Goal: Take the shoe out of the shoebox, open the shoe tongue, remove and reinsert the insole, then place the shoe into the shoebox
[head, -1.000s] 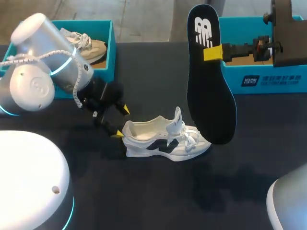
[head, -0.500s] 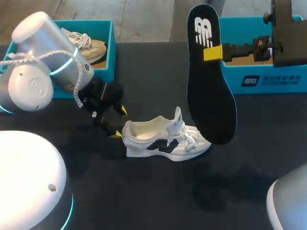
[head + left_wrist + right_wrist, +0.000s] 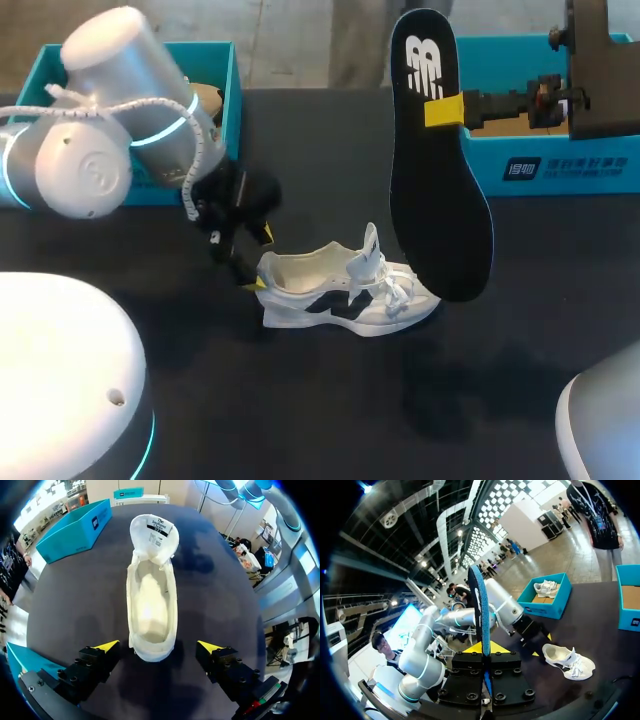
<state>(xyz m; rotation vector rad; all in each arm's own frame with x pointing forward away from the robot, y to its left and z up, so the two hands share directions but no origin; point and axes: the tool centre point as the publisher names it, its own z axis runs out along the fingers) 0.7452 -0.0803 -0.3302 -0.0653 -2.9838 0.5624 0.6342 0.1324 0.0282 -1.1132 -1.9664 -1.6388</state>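
The shoe (image 3: 340,295) lies heel at 9, toe at 3, with the spread left pincer (image 3: 258,258) nearest, at its heel, while the right pincer (image 3: 445,110) pinches the insole (image 3: 435,190) aloft at 1 o'clock.

I've got a dark table (image 3: 330,400) with a teal box (image 3: 230,90) standing at its far left corner. A beige shoe (image 3: 546,587) with white laces lies inside that box, on a brown cardboard floor, its sole down
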